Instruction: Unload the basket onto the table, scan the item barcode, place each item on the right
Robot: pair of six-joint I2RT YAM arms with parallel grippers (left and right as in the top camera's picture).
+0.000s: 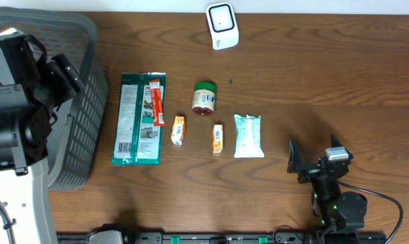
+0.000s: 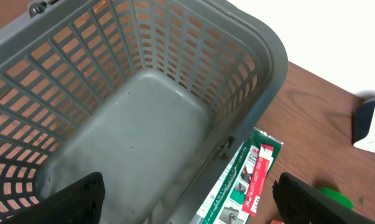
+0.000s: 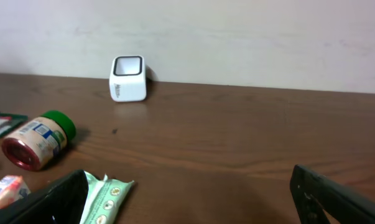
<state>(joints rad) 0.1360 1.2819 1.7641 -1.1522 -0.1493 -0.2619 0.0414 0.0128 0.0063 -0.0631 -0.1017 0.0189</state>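
Several items lie in a row mid-table: a flat green package with a red strip (image 1: 140, 118) (image 2: 249, 177), a green-lidded jar (image 1: 204, 98) (image 3: 38, 142), two small orange packets (image 1: 178, 130) (image 1: 218, 138), and a pale green wipes pack (image 1: 248, 135) (image 3: 103, 199). The white scanner (image 1: 222, 26) (image 3: 127, 78) stands at the far edge. My left gripper (image 2: 193, 208) hangs open and empty above the grey basket (image 2: 175, 93), over its right wall. My right gripper (image 1: 317, 156) (image 3: 190, 205) is open and empty, low over bare wood right of the wipes pack.
The grey slotted basket (image 1: 82, 115) fills the left end of the table, with the bulky left arm (image 1: 14, 102) over it. A cable (image 1: 387, 203) loops by the right arm's base. A pale wall rises behind the scanner.
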